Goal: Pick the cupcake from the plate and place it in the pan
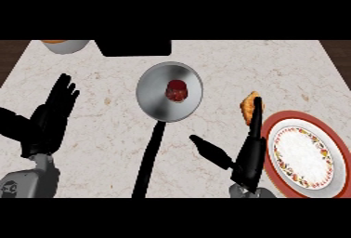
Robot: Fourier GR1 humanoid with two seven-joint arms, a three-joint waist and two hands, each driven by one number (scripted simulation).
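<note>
cupcake already in the pan; right hand open beside the plate

we take the pan (169, 91) as our landmark; a red cupcake (178, 90) sits in its bowl, near the middle; the plate (306, 156) lies to the pan's lower right and looks bare; our right hand (248, 155) stands between pan handle and plate, fingers straight, thumb spread toward the handle, holding nothing; an orange pastry (250, 107) shows right of the pan, just behind the fingertips, and we cannot tell if they touch; our left hand (51, 114) rests open to the pan's left, fingers up; the risk we see: a careless retreat could let the thumb knock the handle and tip the cupcake, or brush the pastry.
</note>
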